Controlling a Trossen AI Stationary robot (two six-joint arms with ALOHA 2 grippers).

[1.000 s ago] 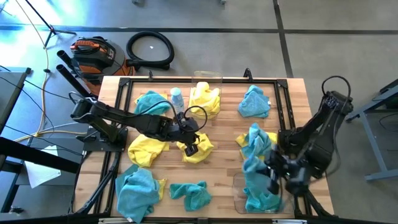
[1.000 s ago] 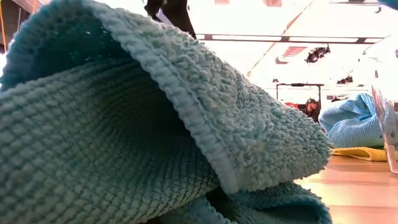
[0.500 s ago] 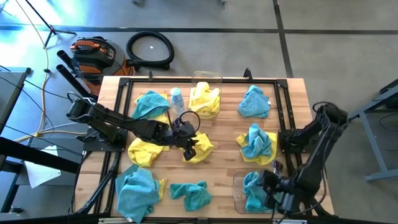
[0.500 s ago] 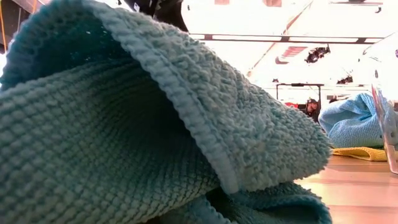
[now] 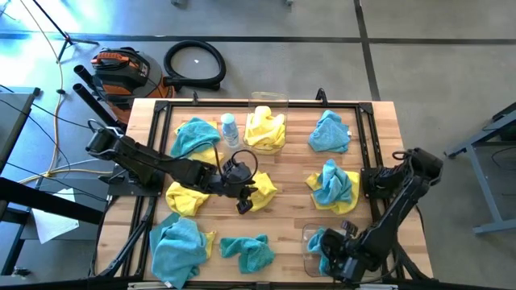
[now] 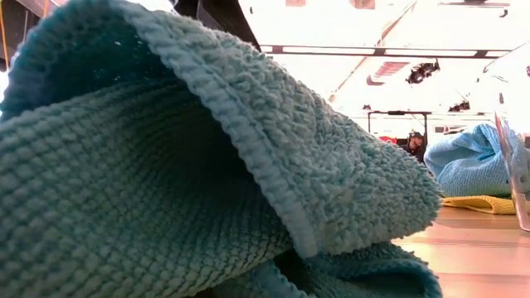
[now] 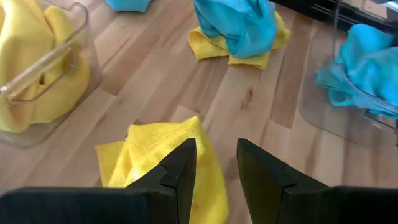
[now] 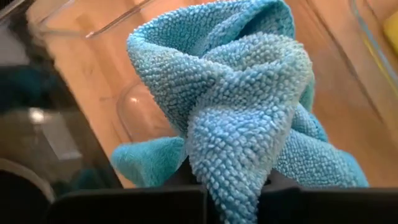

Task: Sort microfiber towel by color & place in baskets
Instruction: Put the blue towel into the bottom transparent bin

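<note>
My right gripper (image 5: 332, 256) is down in the clear basket (image 5: 309, 242) at the table's near right, shut on a teal towel (image 8: 230, 106). My left gripper (image 7: 216, 165) stands open at mid table, well above a yellow towel (image 7: 155, 162). A second clear basket (image 5: 270, 103) at the far edge holds yellow towels (image 5: 266, 129). A teal towel (image 6: 166, 165) lying close to the camera fills the low view. My right gripper pinches a bunched-up fold (image 8: 231, 180) of the teal towel between its two fingers, several layers together. The fingers come steeply from above. The towel bulges out past the fingers in folds, and its lower part (image 8: 149, 162) lies on the basket's floor.
Loose towels lie about the table: teal on yellow (image 5: 333, 187), teal (image 5: 330, 130), teal (image 5: 193, 133), yellow (image 5: 189, 196), teal (image 5: 177, 246), teal (image 5: 246, 251). A small white bottle (image 5: 230, 129) stands by the far basket. A black frame (image 5: 367, 145) borders the table.
My right gripper has sunk and gone toward the table's near edge, tipping more steeply downward. It has carried the teal towel, which hung long below it, down into the near basket, where it now lies bunched. My left gripper has crept a little toward the near edge over the yellow towel.
</note>
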